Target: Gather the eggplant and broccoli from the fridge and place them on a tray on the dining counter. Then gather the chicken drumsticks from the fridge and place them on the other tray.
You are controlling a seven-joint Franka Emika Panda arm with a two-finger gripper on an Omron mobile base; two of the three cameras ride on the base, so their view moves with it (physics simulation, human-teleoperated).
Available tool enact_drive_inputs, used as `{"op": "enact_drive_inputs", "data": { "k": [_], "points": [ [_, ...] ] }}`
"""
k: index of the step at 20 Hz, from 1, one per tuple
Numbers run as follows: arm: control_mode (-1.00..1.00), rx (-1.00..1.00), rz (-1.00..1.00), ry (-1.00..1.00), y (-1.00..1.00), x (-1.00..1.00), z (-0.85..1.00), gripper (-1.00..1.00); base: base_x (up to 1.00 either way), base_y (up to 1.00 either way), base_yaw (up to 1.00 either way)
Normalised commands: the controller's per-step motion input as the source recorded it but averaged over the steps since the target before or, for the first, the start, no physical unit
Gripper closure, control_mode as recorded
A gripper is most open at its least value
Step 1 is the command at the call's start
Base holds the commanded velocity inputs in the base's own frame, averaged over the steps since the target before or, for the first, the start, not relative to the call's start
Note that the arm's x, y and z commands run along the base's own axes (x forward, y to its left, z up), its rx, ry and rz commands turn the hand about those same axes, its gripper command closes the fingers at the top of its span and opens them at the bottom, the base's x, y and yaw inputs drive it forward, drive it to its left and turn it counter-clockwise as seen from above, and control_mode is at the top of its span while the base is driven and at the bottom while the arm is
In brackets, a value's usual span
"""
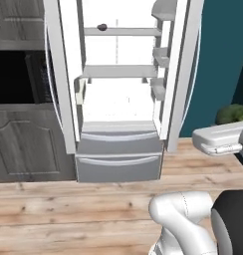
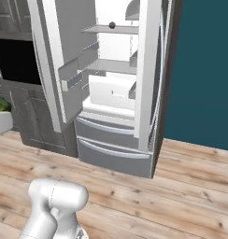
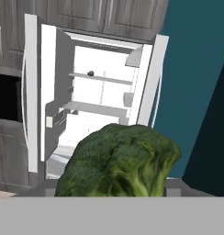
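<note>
A large green broccoli point(image 3: 120, 160) fills the bottom of the hand view, right in front of the camera and hiding the fingertips. In the left base view the broccoli point(image 1: 233, 113) sits at the end of my white hand, and my gripper point(image 1: 232, 124) is shut on it, well away to the right of the open fridge point(image 1: 118, 79). It also shows at the left edge of the right base view as the broccoli point(image 2: 0, 103). A small dark rounded thing point(image 1: 101, 27) lies on the fridge's upper shelf; I cannot tell whether it is the eggplant. Drumsticks, trays and dining counter are out of view.
Both fridge doors point(image 1: 61, 74) stand wide open, with white shelves and door bins inside and two grey drawers point(image 1: 118, 159) below. Dark grey cabinets point(image 1: 24, 144) flank the fridge on the left, a teal wall point(image 2: 200, 70) on the right. Wooden floor point(image 1: 68, 209) lies in front.
</note>
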Motion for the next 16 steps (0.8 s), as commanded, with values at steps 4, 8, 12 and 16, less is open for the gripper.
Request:
{"op": "enact_drive_inputs", "data": {
  "k": [4,8,12,16],
  "points": [
    [1.00,0.00,0.00,0.00,0.00,0.00,0.00,1.00,-0.13,-0.67,0.24],
    [1.00,0.00,0.00,0.00,0.00,0.00,0.00,1.00,-0.10,-0.76,0.27],
    [1.00,0.00,0.00,0.00,0.00,0.00,0.00,1.00,-0.25,-0.70,0.29],
    [1.00,0.00,0.00,0.00,0.00,0.00,0.00,1.00,-0.09,-0.78,0.32]
  ]
}}
